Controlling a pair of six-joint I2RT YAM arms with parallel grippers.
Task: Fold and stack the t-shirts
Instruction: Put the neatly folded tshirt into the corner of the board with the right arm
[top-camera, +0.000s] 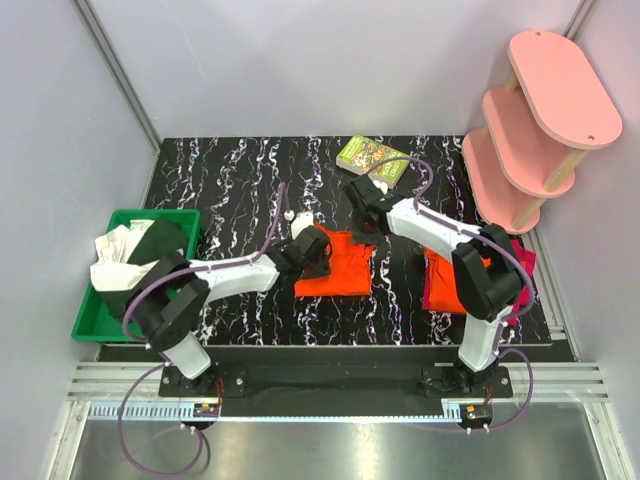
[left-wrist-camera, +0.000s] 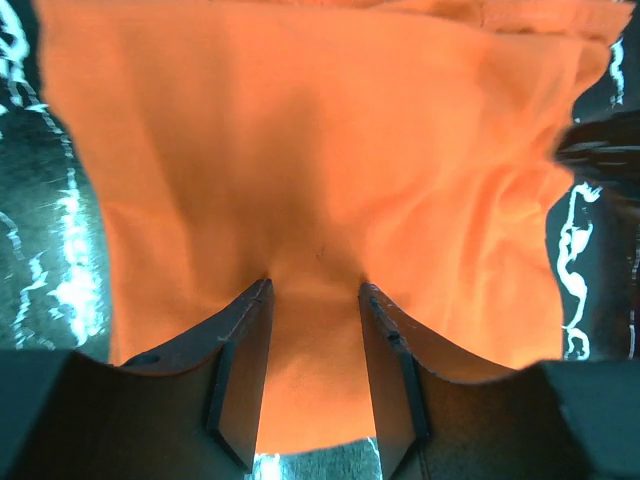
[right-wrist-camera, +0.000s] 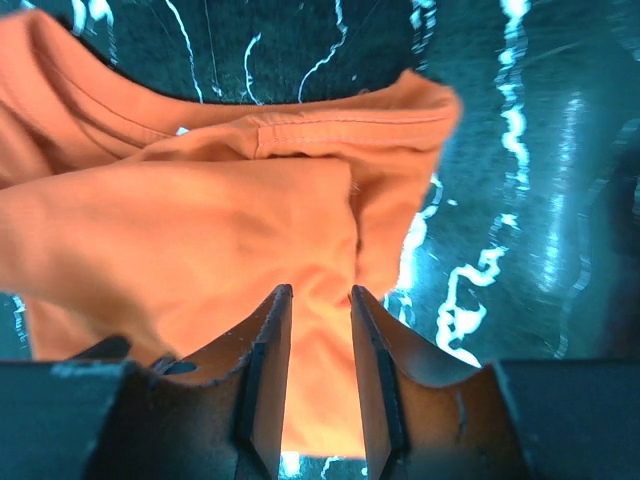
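Observation:
An orange t-shirt (top-camera: 340, 270) lies partly folded on the middle of the black marbled table (top-camera: 230, 180). My left gripper (top-camera: 318, 252) rests on the shirt's left part. In the left wrist view it (left-wrist-camera: 316, 288) is open, its tips pressed on the orange cloth (left-wrist-camera: 330, 150) with flat fabric between them. My right gripper (top-camera: 362, 225) is at the shirt's far right corner. In the right wrist view it (right-wrist-camera: 320, 290) is open over a folded sleeve and hem (right-wrist-camera: 300, 200). A magenta-red t-shirt (top-camera: 437, 292) with orange cloth (top-camera: 440, 265) on it lies at the right, partly hidden by the right arm.
A green bin (top-camera: 110, 312) at the left edge holds white and dark cloth (top-camera: 125, 255). A green printed book (top-camera: 372, 158) lies at the back of the table. A pink tiered shelf (top-camera: 540, 120) stands at the back right. A small white part of my left arm is near the shirt.

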